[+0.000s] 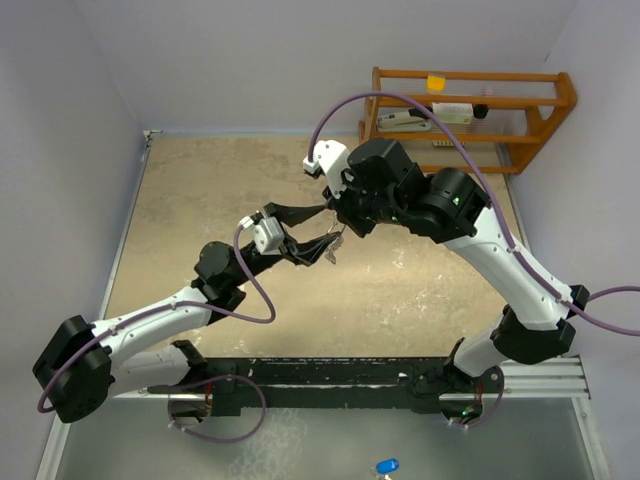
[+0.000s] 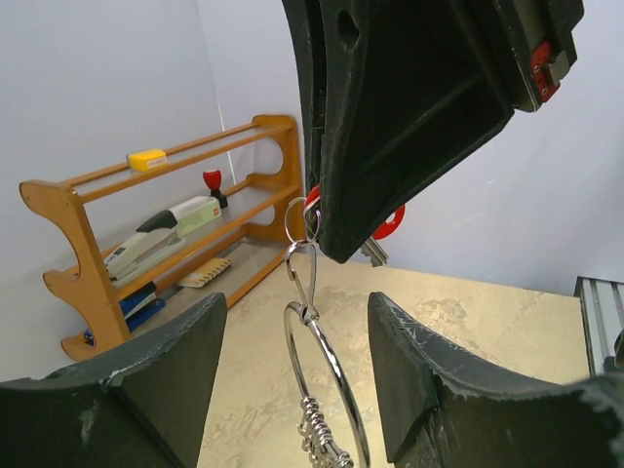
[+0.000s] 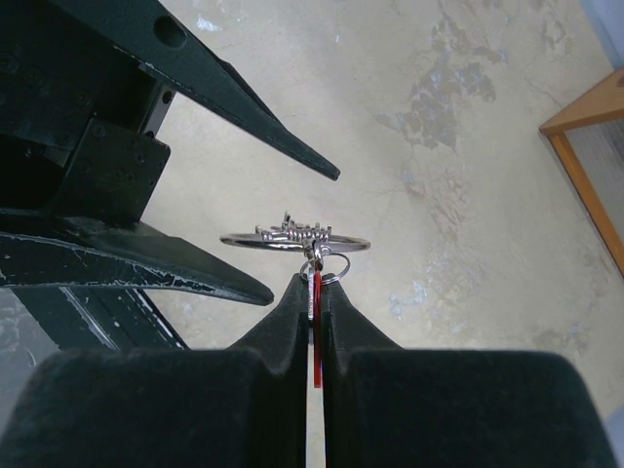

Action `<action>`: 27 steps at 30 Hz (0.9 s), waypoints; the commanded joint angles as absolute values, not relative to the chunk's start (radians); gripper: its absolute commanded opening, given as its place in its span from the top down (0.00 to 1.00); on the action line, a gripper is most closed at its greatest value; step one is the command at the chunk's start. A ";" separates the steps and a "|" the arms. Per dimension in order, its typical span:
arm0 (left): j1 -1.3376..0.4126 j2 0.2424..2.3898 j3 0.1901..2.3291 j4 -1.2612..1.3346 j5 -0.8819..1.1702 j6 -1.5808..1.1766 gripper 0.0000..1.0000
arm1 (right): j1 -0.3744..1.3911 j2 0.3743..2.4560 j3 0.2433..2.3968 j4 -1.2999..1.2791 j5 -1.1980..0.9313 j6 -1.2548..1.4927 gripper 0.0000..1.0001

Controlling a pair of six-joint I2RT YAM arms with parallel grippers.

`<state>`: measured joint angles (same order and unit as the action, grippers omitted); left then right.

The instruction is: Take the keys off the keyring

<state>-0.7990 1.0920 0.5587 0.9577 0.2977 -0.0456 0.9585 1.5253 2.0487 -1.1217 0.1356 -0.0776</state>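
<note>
**Near edge.** Arm bases sit on the black rail [image 1: 400, 375]. Both arms lean inward and meet above the middle of the table [image 1: 200, 200].

**Left gripper** [image 2: 297, 322]. Fingers are part open and hold nothing. You have it pointed up and away from the base, with one finger on each side of the hanging hardware.

**Keyring** [image 3: 292, 240]. It is off the table, in the air between the left fingers. From the right wrist it shows edge-on, with one left finger on each flat face and no contact that I can see. Closing there would likely clamp the loop flat. A coiled metal piece [image 2: 314, 434] rides low on the wire.

**Links.** An oval link [image 2: 306, 276] and a small split ring [image 2: 298, 220] join the loop to the key above. The chain's long axis runs straight from the left fingers' gap up to the right fingertips.

**Right gripper** [image 3: 314, 288]. Fingers are pressed together on the red key [image 2: 392, 221], pinching its tag, with the loop just beyond the tips. You cannot make out the black key in any view.

**The relation that counts.** The right arm has the key and the left brackets the ring. In my judgement, separating them means pulling apart along that chain axis once the left closes.

**Room.** There is open table below and to the left, and the side walls are well apart.

**Far.** The wooden shelf [image 1: 470, 110] stands behind the right arm, so keep that arm's retreat short in that direction.
</note>
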 commanded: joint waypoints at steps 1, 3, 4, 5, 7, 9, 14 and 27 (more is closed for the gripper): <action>-0.795 1.095 0.540 1.046 0.260 -0.082 0.44 | 0.960 1.513 2.051 -1.053 0.129 -0.066 1.00; -0.795 1.095 0.528 1.057 0.244 -0.087 0.45 | 0.960 1.519 2.055 -1.050 0.126 -0.065 1.00; -0.795 1.097 0.523 1.065 0.234 -0.094 0.46 | 0.960 1.522 2.059 -1.051 0.126 -0.067 1.00; -0.795 1.099 0.516 1.074 0.227 -0.101 0.47 | 0.960 1.526 2.063 -1.053 0.126 -0.066 1.00; -0.795 1.106 0.498 1.111 0.210 -0.122 0.49 | 0.960 1.537 2.074 -1.062 0.125 -0.070 1.00; -0.795 1.117 0.482 1.149 0.196 -0.141 0.51 | 0.960 1.551 2.084 -1.073 0.128 -0.072 1.00; -0.794 1.144 0.451 1.236 0.155 -0.164 0.55 | 0.960 1.569 2.097 -1.089 0.142 -0.071 1.00; -0.798 1.181 0.413 1.329 0.086 -0.188 0.60 | 0.960 1.556 2.021 -0.980 0.183 -0.022 1.00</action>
<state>-0.7990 1.1790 0.4248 1.2469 0.1200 -0.1661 0.9585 1.5883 2.0441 -1.0760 0.1474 -0.0517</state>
